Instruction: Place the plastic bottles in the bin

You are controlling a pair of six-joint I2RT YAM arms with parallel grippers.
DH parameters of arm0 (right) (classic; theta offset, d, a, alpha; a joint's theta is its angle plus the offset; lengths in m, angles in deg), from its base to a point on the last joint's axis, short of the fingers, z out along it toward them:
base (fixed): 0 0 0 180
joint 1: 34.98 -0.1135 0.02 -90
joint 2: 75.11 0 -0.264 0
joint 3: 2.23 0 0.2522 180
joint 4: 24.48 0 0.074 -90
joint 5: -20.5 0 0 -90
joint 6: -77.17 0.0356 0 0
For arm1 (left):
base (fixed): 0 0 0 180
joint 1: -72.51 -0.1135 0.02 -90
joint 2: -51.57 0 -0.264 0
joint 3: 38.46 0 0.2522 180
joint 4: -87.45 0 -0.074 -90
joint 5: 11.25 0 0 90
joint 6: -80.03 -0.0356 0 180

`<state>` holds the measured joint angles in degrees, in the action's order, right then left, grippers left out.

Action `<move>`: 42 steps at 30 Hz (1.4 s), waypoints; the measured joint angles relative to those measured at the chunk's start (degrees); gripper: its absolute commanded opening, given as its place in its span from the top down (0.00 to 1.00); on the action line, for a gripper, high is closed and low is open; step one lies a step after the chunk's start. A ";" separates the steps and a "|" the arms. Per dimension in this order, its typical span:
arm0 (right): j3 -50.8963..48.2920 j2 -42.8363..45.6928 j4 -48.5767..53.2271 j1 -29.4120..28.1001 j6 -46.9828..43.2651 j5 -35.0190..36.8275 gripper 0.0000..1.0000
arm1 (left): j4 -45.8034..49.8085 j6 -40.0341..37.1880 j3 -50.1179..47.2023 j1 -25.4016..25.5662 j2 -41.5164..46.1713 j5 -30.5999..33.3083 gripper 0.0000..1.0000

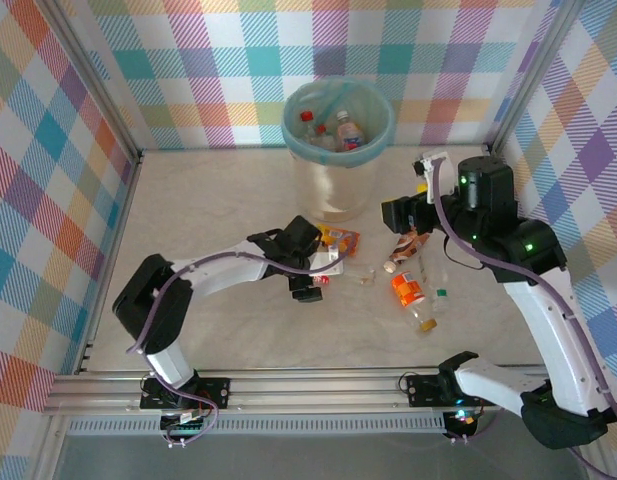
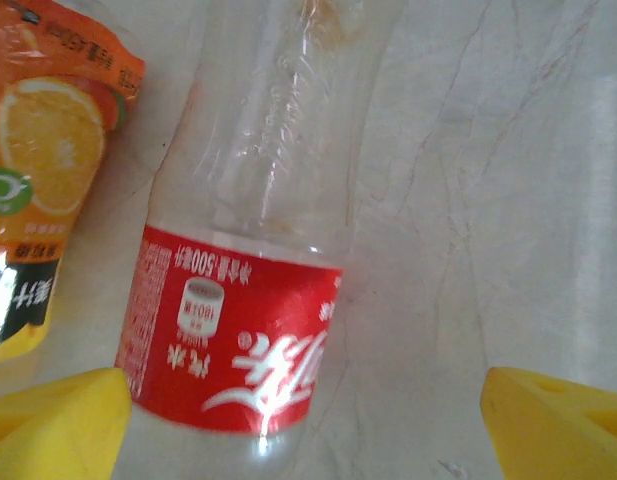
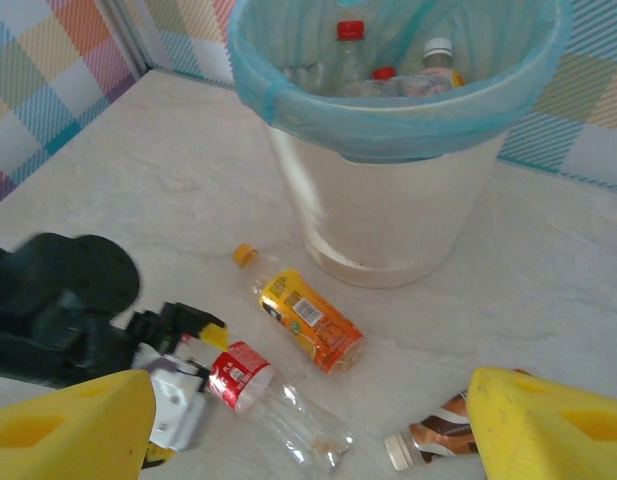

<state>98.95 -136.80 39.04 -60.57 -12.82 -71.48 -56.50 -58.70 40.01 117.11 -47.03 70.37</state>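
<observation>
Left pincer (image 2: 303, 430) is hanging low over the table (image 2: 508, 200), its yellow fingers (image 2: 58, 420) standing wide apart and clamping nothing. Between them a clear red-label bottle (image 2: 238, 340) is lying flat, hugging one finger, with bare table showing before the other. Just beyond that same finger, an orange juice bottle (image 2: 48, 200) is resting on its side. The right pincer (image 3: 308, 435) is hovering higher up, its jaws spread too and gripping nothing. Ahead of it the bin (image 3: 388, 220) is standing upright, with capped bottles (image 3: 436, 55) sitting inside. Close under one of its fingers, a brown-label bottle (image 3: 438, 440) is lying on its side.
</observation>
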 measured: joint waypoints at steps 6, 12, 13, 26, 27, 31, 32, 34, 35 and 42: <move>0.00 -1.29 -1.07 0.00 0.24 -1.79 0.18 | -2.10 -2.16 1.57 0.11 -4.04 1.31 0.10; -0.44 -1.66 -2.38 0.00 0.22 -2.56 0.19 | -2.14 -2.34 3.72 0.11 -9.81 1.68 0.13; -0.44 -1.84 -2.51 0.00 0.22 -2.67 0.19 | -1.86 -2.27 4.20 0.11 -10.60 1.22 0.14; -0.42 -3.56 -3.39 0.00 -0.07 -3.72 0.19 | -1.27 -0.59 7.56 0.11 -12.07 1.20 0.39; -0.37 -3.52 -3.39 0.00 -0.07 -3.72 0.18 | -1.11 -0.35 7.54 0.11 -11.47 1.18 0.40; -0.31 -3.15 -3.41 0.00 -0.26 -3.78 0.19 | -1.36 1.44 5.44 0.09 -4.11 1.01 0.40; -0.22 -3.04 -3.41 0.00 -0.26 -3.98 0.19 | -1.51 2.05 4.66 0.09 -1.33 0.87 0.40; 0.26 -2.84 -3.56 0.00 -0.22 -4.79 0.19 | -1.75 3.85 2.95 0.04 5.55 0.52 0.40; 0.37 -2.60 -3.89 0.00 -0.11 -5.35 0.19 | -1.77 4.76 2.47 -0.11 8.41 0.42 0.40; -1.51 3.87 -15.15 0.07 2.82 -15.28 0.11 | -6.38 16.70 1.11 -0.17 26.23 -0.70 0.41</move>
<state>97.44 -132.94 23.89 -60.50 -10.00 -86.76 -62.88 -42.00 41.13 116.93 -20.81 69.67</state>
